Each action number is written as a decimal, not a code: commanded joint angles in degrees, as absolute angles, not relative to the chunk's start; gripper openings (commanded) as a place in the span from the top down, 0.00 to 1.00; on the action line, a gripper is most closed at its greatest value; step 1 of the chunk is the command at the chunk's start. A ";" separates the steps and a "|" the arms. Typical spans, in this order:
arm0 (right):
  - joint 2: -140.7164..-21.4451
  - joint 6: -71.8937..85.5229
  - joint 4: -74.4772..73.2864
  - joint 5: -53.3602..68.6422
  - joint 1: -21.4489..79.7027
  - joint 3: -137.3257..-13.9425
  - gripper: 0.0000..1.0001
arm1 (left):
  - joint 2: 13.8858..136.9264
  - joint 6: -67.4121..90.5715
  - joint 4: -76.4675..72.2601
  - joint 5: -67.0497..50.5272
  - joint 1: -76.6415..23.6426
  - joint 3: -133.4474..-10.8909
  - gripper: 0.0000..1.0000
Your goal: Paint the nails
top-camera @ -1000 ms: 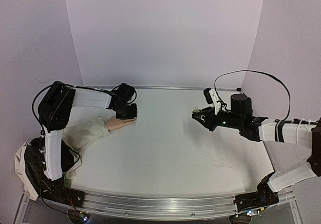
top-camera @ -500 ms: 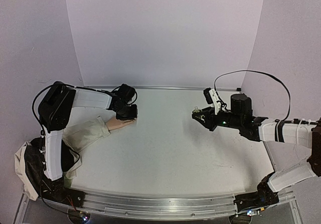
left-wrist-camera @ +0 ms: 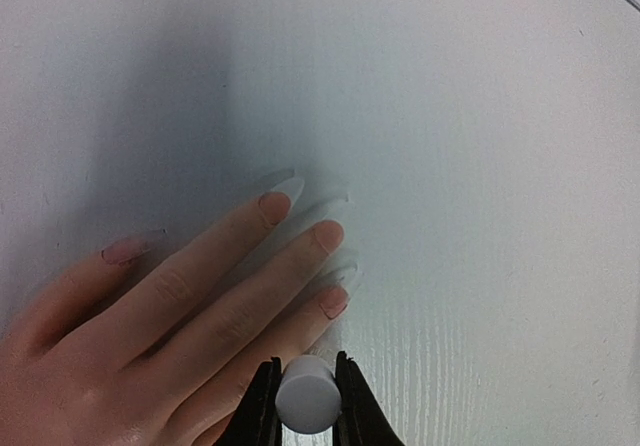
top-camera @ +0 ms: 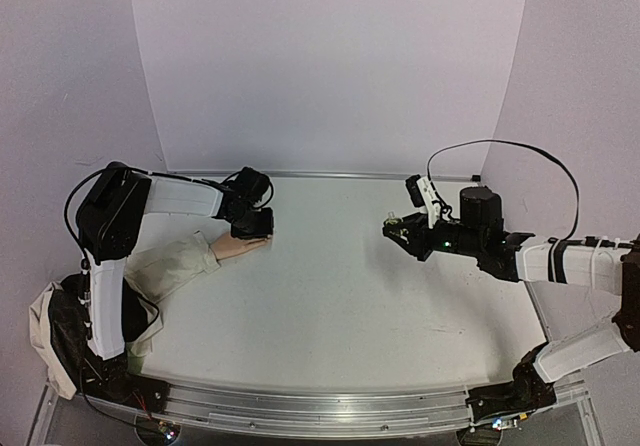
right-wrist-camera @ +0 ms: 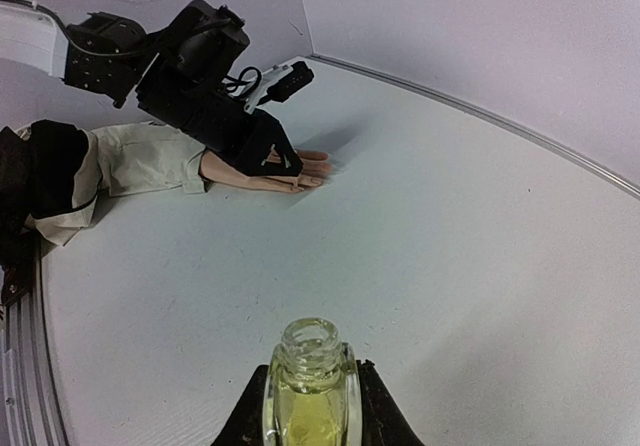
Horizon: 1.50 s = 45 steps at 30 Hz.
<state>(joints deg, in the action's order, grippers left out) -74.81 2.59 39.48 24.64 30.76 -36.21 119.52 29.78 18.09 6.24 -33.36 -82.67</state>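
The left end effector [left-wrist-camera: 305,386] is clamped on a small white cap [left-wrist-camera: 307,401], just above the mannequin hand [left-wrist-camera: 150,316] lying flat on the counter [left-wrist-camera: 480,166], the nails [left-wrist-camera: 327,234] just beyond its tips. Well apart, the right end effector [right-wrist-camera: 308,411] grips an open yellowish bottle [right-wrist-camera: 307,361].

The nails [left-wrist-camera: 328,234] tip the fingers of a pale peach mannequin hand [left-wrist-camera: 150,326] that lies palm down in the lower left of the left wrist view, fingers slanting toward the upper right. Four show (the leftmost set apart from the other three). Each is pinkish at the bed with a long, clear, pointed tip.
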 commanded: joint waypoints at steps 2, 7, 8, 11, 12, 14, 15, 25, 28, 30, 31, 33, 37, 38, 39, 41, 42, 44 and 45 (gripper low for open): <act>-74.09 2.99 43.38 26.02 30.50 -36.83 1.00 | 115.69 28.78 17.80 6.26 -33.31 -82.40 1.00; -74.26 3.07 43.42 26.15 30.54 -36.84 1.00 | 115.15 28.18 17.01 5.54 -33.49 -81.81 1.00; -74.27 3.08 43.45 26.20 30.49 -36.85 1.00 | 114.95 28.21 16.95 5.52 -33.49 -81.68 1.00; -74.16 3.16 43.44 26.28 30.44 -36.83 1.00 | 114.91 28.29 16.79 5.43 -33.64 -81.52 1.00; -74.10 3.16 43.42 26.28 30.44 -36.76 1.00 | 114.95 28.38 16.74 5.36 -33.66 -81.48 1.00; -74.02 3.16 43.42 26.20 30.45 -36.74 1.00 | 115.04 28.39 16.53 5.13 -33.83 -81.39 1.00; -73.96 3.14 43.46 26.20 30.47 -36.79 1.00 | 115.17 28.27 16.51 4.96 -33.84 -81.51 1.00; -73.81 3.12 43.42 26.11 30.45 -36.65 1.00 | 116.13 28.09 16.26 4.57 -34.01 -82.99 1.00; -73.90 3.15 43.45 26.02 30.47 -36.62 1.00 | 115.82 27.63 16.19 3.69 -34.01 -83.31 1.00; -73.98 3.08 43.44 26.02 30.50 -36.65 1.00 | 115.05 27.09 15.61 2.37 -34.18 -83.25 1.00; -74.00 3.08 43.44 26.02 30.54 -36.65 1.00 | 114.39 26.81 15.04 1.62 -34.25 -83.00 1.00; -73.93 3.03 43.50 26.10 30.50 -36.69 1.00 | 112.63 26.21 13.79 0.33 -34.36 -82.28 1.00; -73.93 2.86 43.89 26.43 30.50 -36.82 1.00 | 108.78 25.31 13.36 -6.27 -34.37 -81.59 1.00; -73.87 3.00 44.05 26.52 30.53 -36.90 1.00 | 107.52 25.06 13.36 -7.59 -34.39 -81.32 1.00; -73.78 3.18 44.29 26.58 30.50 -36.98 1.00 | 106.25 24.85 13.36 -8.74 -34.37 -80.85 1.00; -73.53 3.61 44.51 26.86 30.51 -37.51 1.00 | 103.28 24.39 13.22 -11.62 -34.37 -79.85 1.00; -73.42 3.82 44.36 27.01 30.50 -37.83 1.00 | 101.55 23.82 13.19 -13.47 -34.37 -79.50 1.00; -73.12 4.52 43.92 27.20 30.52 -38.70 1.00 | 98.53 22.99 13.18 -17.20 -34.37 -78.58 1.00; -72.86 4.97 43.60 27.49 30.57 -39.20 1.00 | 96.97 22.20 13.11 -18.88 -34.41 -77.98 1.00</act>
